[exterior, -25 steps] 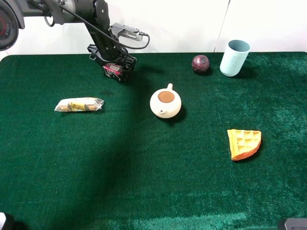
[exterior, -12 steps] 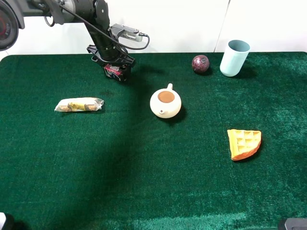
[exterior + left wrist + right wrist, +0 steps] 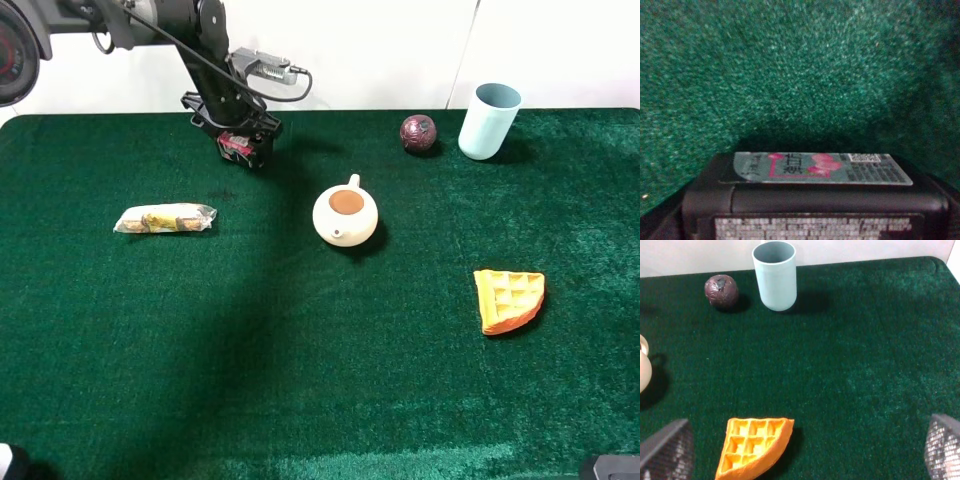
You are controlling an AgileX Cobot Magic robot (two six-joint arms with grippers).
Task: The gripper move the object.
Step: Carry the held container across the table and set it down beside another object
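Note:
The object is a small black box with pink and white printing [image 3: 236, 146] at the back left of the green table. My left gripper [image 3: 240, 135], a black claw on the grey and black arm, is shut around it. In the left wrist view the box [image 3: 815, 197] fills the near part of the picture, and the fingers themselves do not show. My right gripper [image 3: 804, 452] is open and empty, its mesh fingertips [image 3: 665, 450] wide apart, above the carpet near the waffle. Only a corner of it [image 3: 612, 467] shows in the high view, at the front right.
A cream teapot [image 3: 345, 213] stands mid-table. A clear-wrapped yellow snack bar [image 3: 165, 218] lies at the left. A dark red ball [image 3: 418, 132] and a pale blue cup [image 3: 490, 121] stand at the back right. An orange waffle wedge [image 3: 509, 298] lies at the right.
The left gripper has closed around the box. Everything else is where it was.

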